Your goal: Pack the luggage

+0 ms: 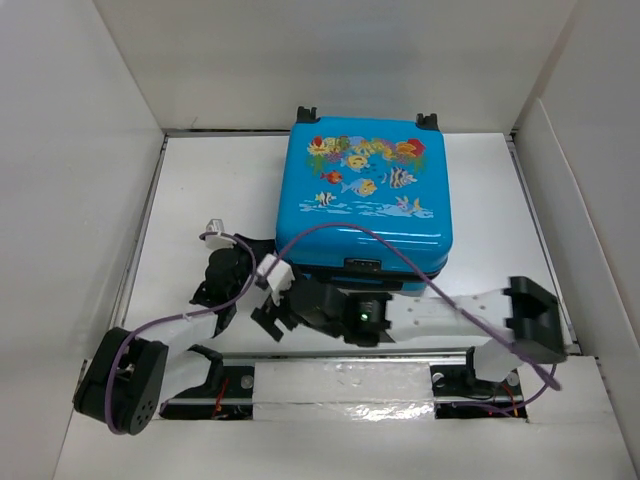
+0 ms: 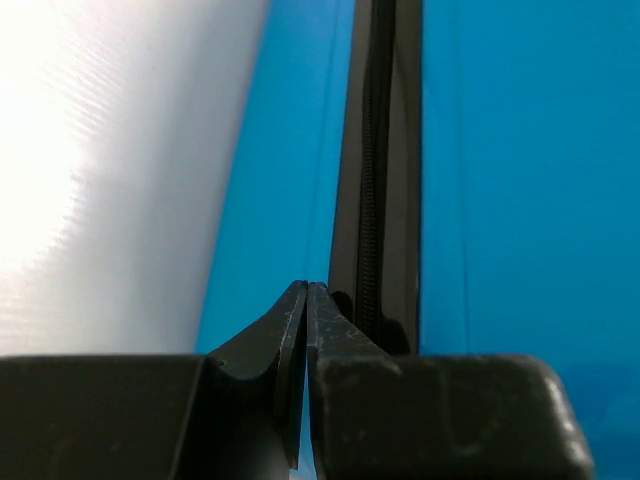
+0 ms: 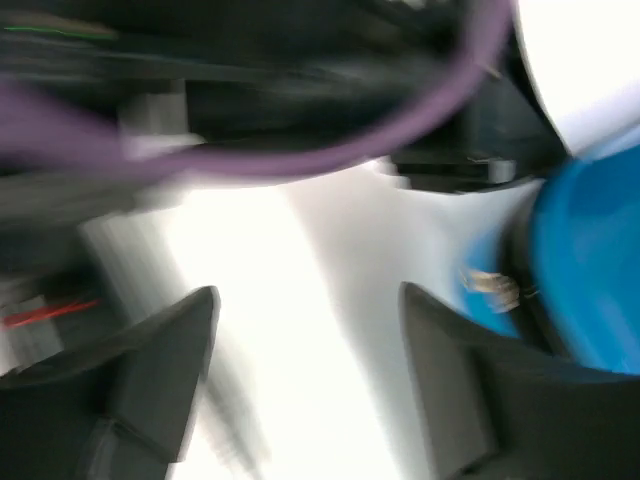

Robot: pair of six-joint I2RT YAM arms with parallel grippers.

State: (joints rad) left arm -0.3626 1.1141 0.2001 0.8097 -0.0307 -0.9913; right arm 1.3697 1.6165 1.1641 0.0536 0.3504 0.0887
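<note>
The luggage (image 1: 365, 200) is a bright blue suitcase with a fish print. It lies closed and flat on the white table, wheels at its far edge. My left gripper (image 1: 272, 241) is at its near-left corner. In the left wrist view the gripper (image 2: 306, 287) is shut, its tips right beside the black zipper seam (image 2: 375, 170) between the two blue shells; nothing shows between the jaws. My right gripper (image 1: 270, 318) is open and empty in front of the suitcase's near side. In the blurred right wrist view the gripper (image 3: 305, 295) has the blue shell (image 3: 590, 260) and a small metal pull (image 3: 490, 288) to its right.
White walls (image 1: 70, 150) enclose the table on the left, back and right. A purple cable (image 1: 350, 232) arcs over the suitcase's near edge. The arm bases and a rail (image 1: 340, 385) run along the near edge.
</note>
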